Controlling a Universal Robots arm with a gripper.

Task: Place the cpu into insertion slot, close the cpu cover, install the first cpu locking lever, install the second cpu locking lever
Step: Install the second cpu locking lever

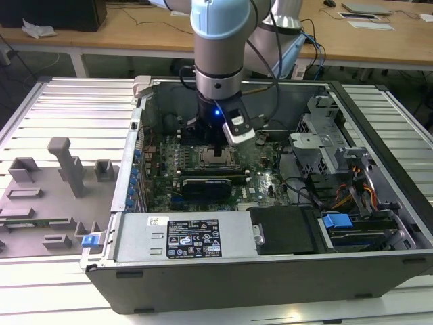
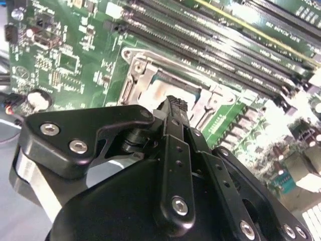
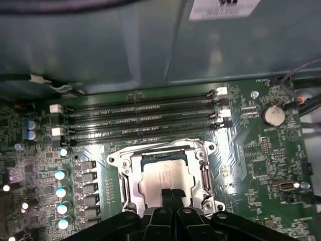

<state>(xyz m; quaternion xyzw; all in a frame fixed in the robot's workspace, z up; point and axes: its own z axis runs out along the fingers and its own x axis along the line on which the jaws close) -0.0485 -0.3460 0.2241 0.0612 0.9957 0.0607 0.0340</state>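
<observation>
The gripper (image 3: 172, 193) is hanging low over the socket with its two black fingertips pressed together, holding nothing between them. In the first wrist view they are covering the near edge of the cpu (image 3: 161, 176), so that edge and whatever lies under the tips is hidden. In the second wrist view the gripper (image 2: 173, 103) body is blocking most of the insertion slot (image 2: 150, 80), leaving just a strip of the pale chip (image 2: 168, 89) showing above the fingers (image 2: 174, 108).

The cpu is sitting flat in the insertion slot (image 3: 164, 175), and the cpu cover (image 3: 203, 170) is lying down around it, its silver frame bordering the chip on the sides that show. Whether the fingertips are touching the chip or hovering just above it cannot be told. The locking levers are hard to pick out among the glare on the metal.

In the exterior view the arm (image 1: 218, 47) is standing over the open case (image 1: 270, 271), and the gripper (image 1: 218, 150) is hiding a small part of the socket (image 1: 218, 160). Four long memory slots (image 3: 140, 118) are running just beside the socket, toward the case wall. A coin cell (image 3: 274, 116) is sitting near the board's corner, and a row of capacitors (image 3: 61, 198) is lining the other side. A black card (image 1: 210, 184) is lying just beside the socket on the board (image 1: 162, 166).
</observation>
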